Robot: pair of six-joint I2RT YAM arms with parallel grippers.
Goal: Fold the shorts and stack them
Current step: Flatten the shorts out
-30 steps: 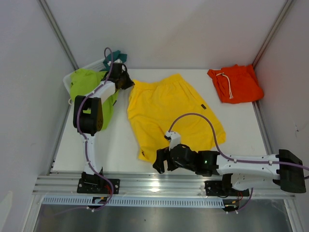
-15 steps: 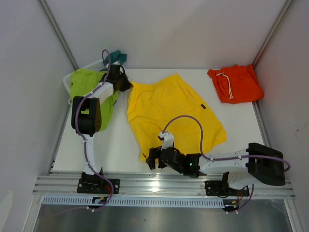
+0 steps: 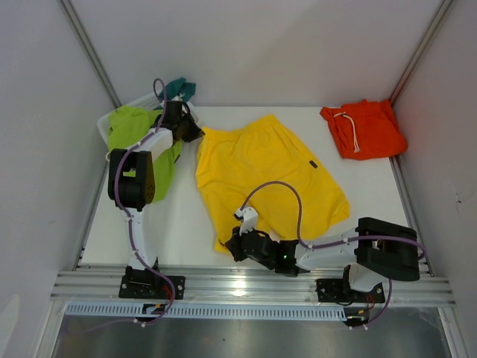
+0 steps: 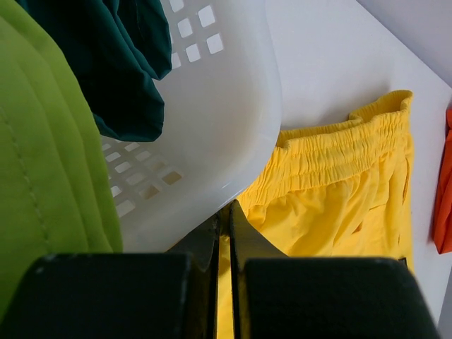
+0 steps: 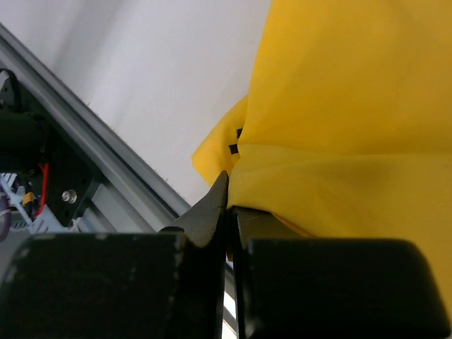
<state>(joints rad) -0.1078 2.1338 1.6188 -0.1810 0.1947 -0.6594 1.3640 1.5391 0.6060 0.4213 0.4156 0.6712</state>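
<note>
Task thing: yellow shorts [image 3: 261, 175], spread flat mid-surface, waistband toward the far side, legs toward the arm bases.
Left pincer [image 4: 227, 212]: fingers pressed together at the far-left waistband corner; a yellow sliver shows between them, so I read it as a pinch on the cloth. It sits just beside the basket [image 4: 233, 106] wall.
Right pincer [image 5: 227, 180]: fingers closed on the near-left leg hem; the fabric folds into the gap and drapes over one finger.
Other shorts: orange shorts [image 3: 365, 130] lie bunched at the far-right corner of the surface [image 3: 171, 224], drawstring on top, well apart from the yellow pair. Lime-green shorts [image 3: 138, 134] and teal shorts [image 3: 179, 88] hang in and over the basket.
Step in hand (judgement): straightening the yellow pair before folding, with both left-edge corners gripped and nothing lifted yet.
Progress (judgement): early; one pair set aside, three to go.
Next move calls for: keeping the left pincer still while the right one works the near-left leg corner a short way and then lets go.
Risk: the thin hem pinch may slip.
</note>
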